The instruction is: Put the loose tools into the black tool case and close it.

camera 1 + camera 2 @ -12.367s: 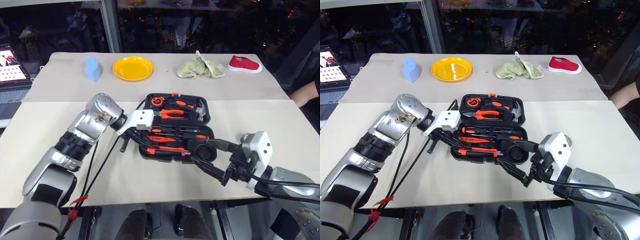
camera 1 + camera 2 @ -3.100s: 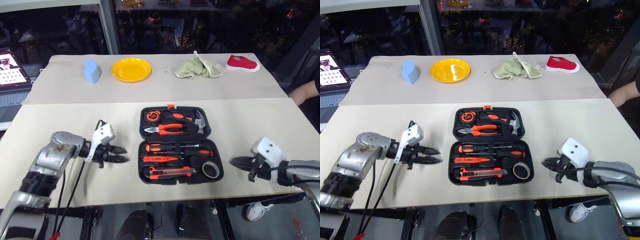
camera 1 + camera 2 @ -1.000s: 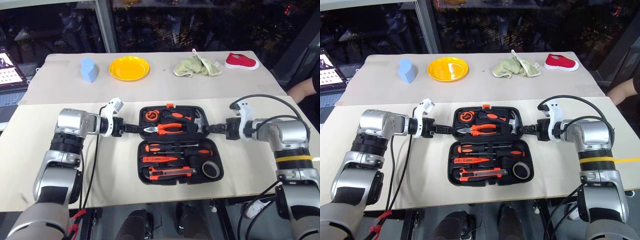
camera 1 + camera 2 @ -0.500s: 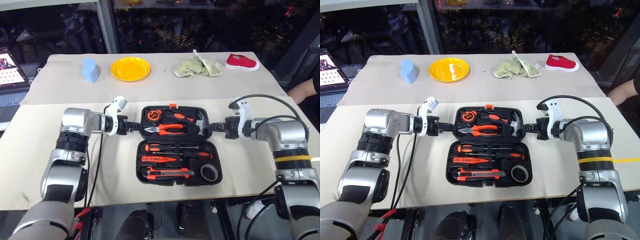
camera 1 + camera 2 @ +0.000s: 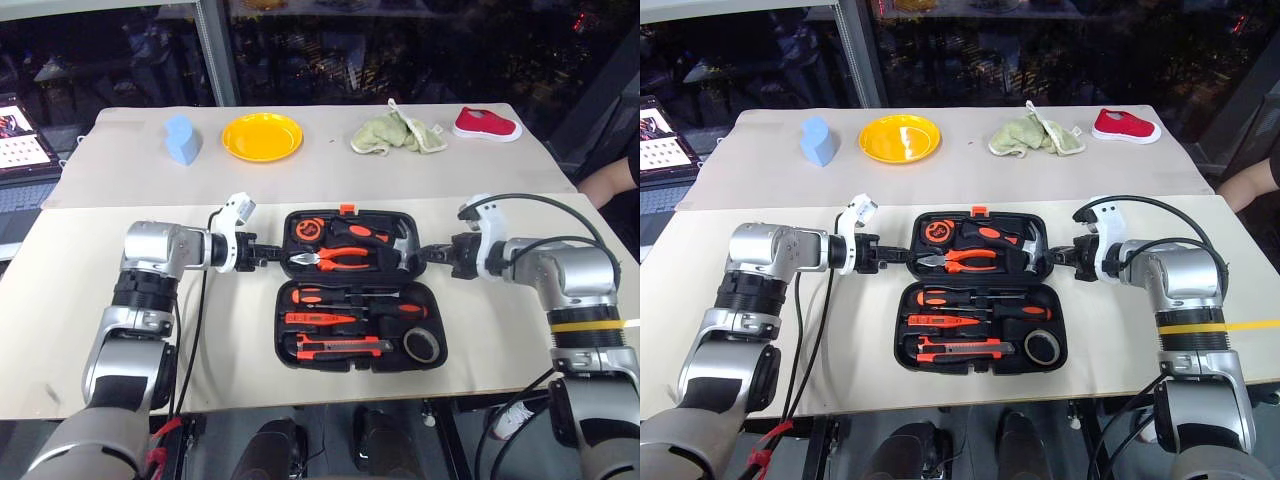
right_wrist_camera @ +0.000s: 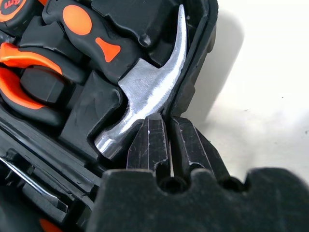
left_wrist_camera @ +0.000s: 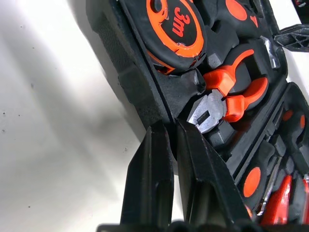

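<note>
Since a second ago: both claws have pinched together on the side walls of the case's far half; the arms have barely shifted.
Left claw (image 5: 268, 256): fingers together, clamped on the left wall of the black tool case (image 5: 358, 287), beside the tape measure (image 7: 176, 25) and the nose of the pliers (image 7: 219, 97).
Right claw (image 5: 425, 255): fingers together, clamped on the case's right wall, just beside the steel head of the hammer (image 6: 143, 97).
Black tool case: lying open and flat on the near bench (image 5: 60, 290), midway between the two arms.
Far half of case: tape measure, orange-handled pliers and hammer seated in their recesses.
Near half of case: two screwdrivers with black-orange handles (image 5: 355, 301), slim orange tester screwdriver (image 5: 321, 319), orange-and-black utility knife (image 5: 338, 346) and small grey-black tape roll (image 5: 422, 344), all in place.
Far bench: blue block (image 5: 182, 138), yellow plate (image 5: 263, 136), green cloth (image 5: 398, 134) and red shoe (image 5: 487, 124) in a row, well apart from the case.
</note>
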### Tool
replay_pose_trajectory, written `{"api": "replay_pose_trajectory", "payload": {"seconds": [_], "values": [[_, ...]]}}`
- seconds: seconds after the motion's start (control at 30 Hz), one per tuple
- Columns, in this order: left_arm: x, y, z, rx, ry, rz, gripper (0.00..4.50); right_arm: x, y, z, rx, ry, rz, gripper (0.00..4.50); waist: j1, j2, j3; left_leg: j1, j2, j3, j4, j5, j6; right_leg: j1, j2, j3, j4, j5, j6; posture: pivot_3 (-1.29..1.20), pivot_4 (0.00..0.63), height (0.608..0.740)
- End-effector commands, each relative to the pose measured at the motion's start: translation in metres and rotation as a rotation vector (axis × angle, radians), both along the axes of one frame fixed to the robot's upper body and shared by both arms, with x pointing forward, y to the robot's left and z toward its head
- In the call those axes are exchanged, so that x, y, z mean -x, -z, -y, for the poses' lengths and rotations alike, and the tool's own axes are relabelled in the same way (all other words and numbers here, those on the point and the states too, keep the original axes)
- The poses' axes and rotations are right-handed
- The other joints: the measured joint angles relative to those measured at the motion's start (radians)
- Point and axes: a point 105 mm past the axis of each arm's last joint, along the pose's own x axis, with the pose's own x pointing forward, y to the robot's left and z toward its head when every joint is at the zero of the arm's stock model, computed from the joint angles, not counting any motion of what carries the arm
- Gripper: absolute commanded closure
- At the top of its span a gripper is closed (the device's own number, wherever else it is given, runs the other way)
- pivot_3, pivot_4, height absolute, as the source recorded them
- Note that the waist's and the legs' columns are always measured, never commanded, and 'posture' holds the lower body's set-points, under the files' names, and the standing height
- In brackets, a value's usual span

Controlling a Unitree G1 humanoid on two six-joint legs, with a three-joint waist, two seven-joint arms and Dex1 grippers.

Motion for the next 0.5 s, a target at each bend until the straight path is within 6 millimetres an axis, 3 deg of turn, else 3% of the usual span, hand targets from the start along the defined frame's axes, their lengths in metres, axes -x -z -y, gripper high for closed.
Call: {"api": "replay_pose_trajectory", "payload": {"seconds": [0.03, 0.13, 0.27, 0.43, 0.5], "values": [[-0.005, -0.045, 0.024, 0.1, 0.05, 0.279, 4.5, -0.005, -0.056, -0.028, -0.05, -0.083, 0.282, 4.47, -0.001, 0.0, 0.0, 0.0, 0.0, 0.0, 0.0, 0.0, -0.001, 0.0, 0.0, 0.0, 0.0, 0.0, 0.0, 0.0, 0.15, 0.74], [-0.006, -0.065, 0.031, 0.12, 0.038, 0.453, 4.5, -0.007, -0.074, -0.031, -0.019, -0.078, 0.43, 4.47, 0.001, 0.0, 0.001, -0.002, -0.001, 0.0, 0.0, 0.001, -0.002, -0.002, 0.0, 0.0, 0.0, 0.001, 0.0, 0.0, 0.15, 0.74], [-0.006, -0.077, 0.034, 0.104, -0.001, 0.671, 4.5, -0.011, -0.084, -0.029, 0.063, -0.035, 0.598, 4.47, 0.0, 0.0, 0.001, -0.009, -0.002, 0.0, -0.001, 0.003, 0.001, -0.01, 0.003, -0.001, 0.001, 0.001, 0.0, 0.0, 0.15, 0.74], [-0.007, -0.069, 0.031, 0.081, -0.079, 0.761, 4.5, -0.006, -0.074, -0.026, 0.149, -0.014, 0.708, 4.47, 0.003, 0.0, 0.0, -0.011, -0.005, 0.0, -0.006, 0.007, 0.004, -0.013, 0.004, -0.003, 0.001, 0.001, 0.0, 0.0, 0.15, 0.74], [-0.007, -0.049, 0.027, 0.039, -0.114, 0.75, 4.5, 0.0, -0.057, -0.023, 0.199, 0.011, 0.744, 4.47, 0.003, 0.0, 0.0, -0.011, -0.006, 0.0, -0.008, 0.008, 0.004, -0.013, 0.005, -0.003, 0.0, 0.001, 0.0, 0.0, 0.15, 0.74]]}}
